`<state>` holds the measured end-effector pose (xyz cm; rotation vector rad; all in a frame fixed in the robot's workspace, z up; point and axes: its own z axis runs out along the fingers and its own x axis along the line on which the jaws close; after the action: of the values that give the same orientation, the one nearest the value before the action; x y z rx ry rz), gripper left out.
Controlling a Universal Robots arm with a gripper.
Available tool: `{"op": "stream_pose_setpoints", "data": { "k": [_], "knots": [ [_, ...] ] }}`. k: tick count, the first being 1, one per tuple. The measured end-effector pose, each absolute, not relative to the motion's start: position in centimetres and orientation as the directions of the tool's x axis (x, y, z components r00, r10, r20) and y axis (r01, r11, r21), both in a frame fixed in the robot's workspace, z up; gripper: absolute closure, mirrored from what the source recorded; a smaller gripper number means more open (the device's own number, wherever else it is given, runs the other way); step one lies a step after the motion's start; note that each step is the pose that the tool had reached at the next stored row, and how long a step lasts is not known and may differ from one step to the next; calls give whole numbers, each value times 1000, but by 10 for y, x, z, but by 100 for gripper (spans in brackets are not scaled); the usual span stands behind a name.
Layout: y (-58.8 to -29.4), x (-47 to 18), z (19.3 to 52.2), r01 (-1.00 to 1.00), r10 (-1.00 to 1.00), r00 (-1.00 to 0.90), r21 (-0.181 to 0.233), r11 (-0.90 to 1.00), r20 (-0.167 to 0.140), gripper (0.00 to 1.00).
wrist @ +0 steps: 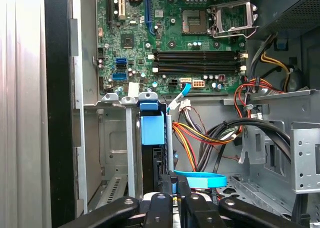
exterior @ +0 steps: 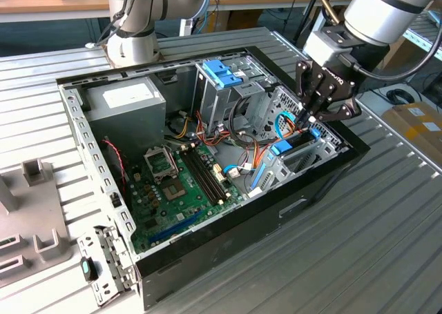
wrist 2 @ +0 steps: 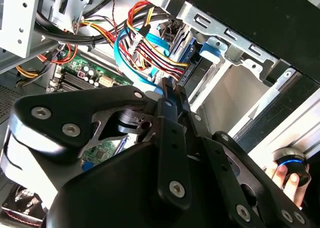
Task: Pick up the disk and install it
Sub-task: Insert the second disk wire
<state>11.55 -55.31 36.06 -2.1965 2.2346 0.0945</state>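
Blue plastic edged the disk (exterior: 289,148), which stood on edge in the drive bay (wrist: 115,138) at about three o'clock in the open computer case (exterior: 83,131) in the exterior view. I saw the gripper (exterior: 310,123) over it, jaws pressed close together (whether pinching the frame, I could not tell). The grey box (exterior: 128,103) carried a white sticker I could not read.
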Motion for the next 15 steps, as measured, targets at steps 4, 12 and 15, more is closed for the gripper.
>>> {"op": "stream_pose_setpoints", "data": {
  "k": [4, 12, 15],
  "knots": [
    [-553, 116, 360, -999, -999, -18, 38, 16, -47, 84],
    [-559, 115, 360, -999, -999, -15, 38, 13, -47, 84],
    [-560, 113, 359, -999, -999, -15, 38, 13, -48, 84]
  ]
}}
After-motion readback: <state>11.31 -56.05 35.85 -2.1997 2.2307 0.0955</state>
